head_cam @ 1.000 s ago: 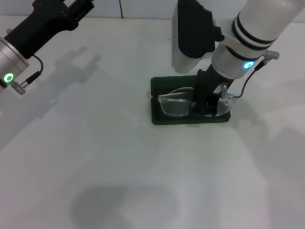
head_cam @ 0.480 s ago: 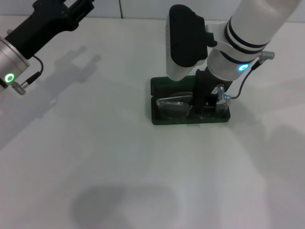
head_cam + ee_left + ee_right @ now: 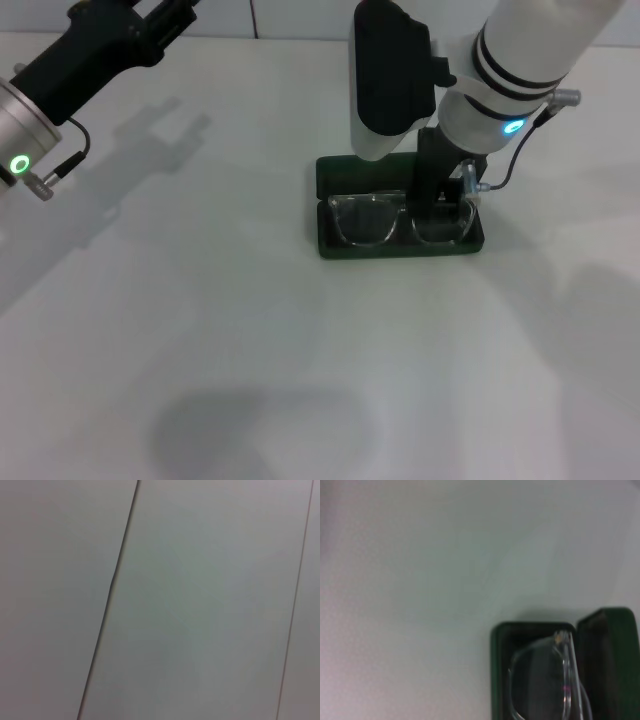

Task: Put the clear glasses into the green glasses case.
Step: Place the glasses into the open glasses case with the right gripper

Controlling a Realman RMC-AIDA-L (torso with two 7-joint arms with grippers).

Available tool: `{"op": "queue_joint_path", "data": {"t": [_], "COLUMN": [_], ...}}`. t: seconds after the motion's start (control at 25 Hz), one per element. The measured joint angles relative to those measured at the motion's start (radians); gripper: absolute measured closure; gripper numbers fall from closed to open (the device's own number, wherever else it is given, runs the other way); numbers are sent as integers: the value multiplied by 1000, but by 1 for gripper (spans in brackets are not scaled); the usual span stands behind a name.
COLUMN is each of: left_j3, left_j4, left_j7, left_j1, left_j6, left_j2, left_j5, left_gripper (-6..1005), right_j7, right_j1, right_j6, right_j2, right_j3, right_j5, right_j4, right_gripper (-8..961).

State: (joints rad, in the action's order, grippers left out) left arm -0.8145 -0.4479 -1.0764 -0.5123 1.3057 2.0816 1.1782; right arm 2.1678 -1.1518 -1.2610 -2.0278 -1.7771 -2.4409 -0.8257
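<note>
**Clear glasses lying in the open green case**

The colourless transparent plastic glasses lie lens-up inside the open dark green rounded hard case, right of the head view's centre on the white table. The right gripper stands over their right half; whether its fingers grasp the frame cannot be told. The left gripper hangs at the upper left edge, its fingers out of frame

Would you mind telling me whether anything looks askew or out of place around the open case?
Nothing stands out. The clear glasses lie level inside the open green glasses case, with the right hand directly over them. The left arm is parked far off.
</note>
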Motion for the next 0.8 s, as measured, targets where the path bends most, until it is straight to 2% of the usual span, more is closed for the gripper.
{"op": "queue_joint_path", "data": {"t": [0.6, 0.8], "left_j3": [0, 0], "left_j4": [0, 0], "left_j7": [4, 4], "left_j1": [-1, 0], "left_j6": [0, 0], "left_j2": [-2, -2], "left_j5": [7, 8], "left_gripper": [381, 381], "right_j7": [32, 51], "right_j1": [103, 106], "right_j6": [-72, -69], "right_j2": [0, 0], "right_j3": [-19, -51], "right_j5": [-20, -14], "right_j4": [-224, -220], "right_gripper": [801, 801]}}
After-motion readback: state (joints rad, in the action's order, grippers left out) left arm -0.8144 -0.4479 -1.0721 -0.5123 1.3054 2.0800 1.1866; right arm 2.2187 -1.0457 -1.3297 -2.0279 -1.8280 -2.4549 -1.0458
